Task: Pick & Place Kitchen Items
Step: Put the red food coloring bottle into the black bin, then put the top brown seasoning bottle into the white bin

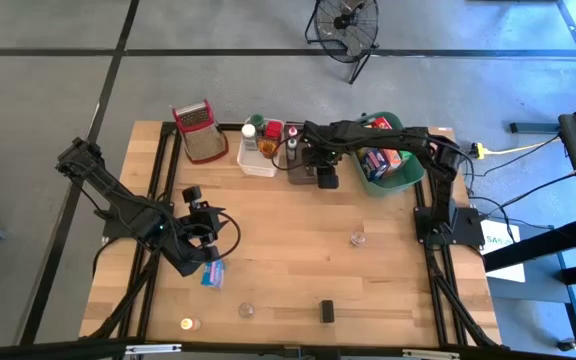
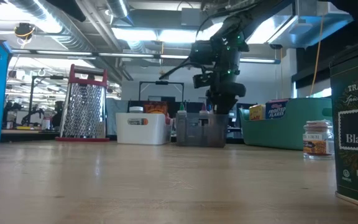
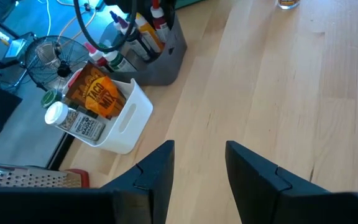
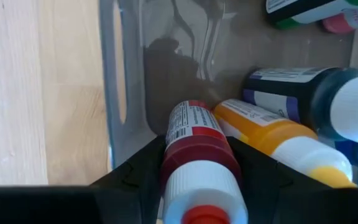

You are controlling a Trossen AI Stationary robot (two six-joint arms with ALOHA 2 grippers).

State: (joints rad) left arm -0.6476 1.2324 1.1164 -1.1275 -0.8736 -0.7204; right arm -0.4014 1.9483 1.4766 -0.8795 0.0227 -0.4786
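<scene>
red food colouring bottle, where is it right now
The red bottle sits between the right gripper's fingers, inside the grey bin at the table's far edge, beside an orange bottle, between the white bin and green bin.

white bin [image 1: 258,160] between grater [image 1: 197,130] and grey bin [image 1: 303,172].

The wooden table [image 1: 368,280] carries a grey bin [image 1: 306,172] at its far edge, flanked by a white bin [image 1: 258,160], grater [image 1: 197,130] and green bin [image 1: 393,172], with a blue packet [image 1: 213,273], jars [image 1: 357,239] and a black tin [image 1: 327,311] nearer.
</scene>
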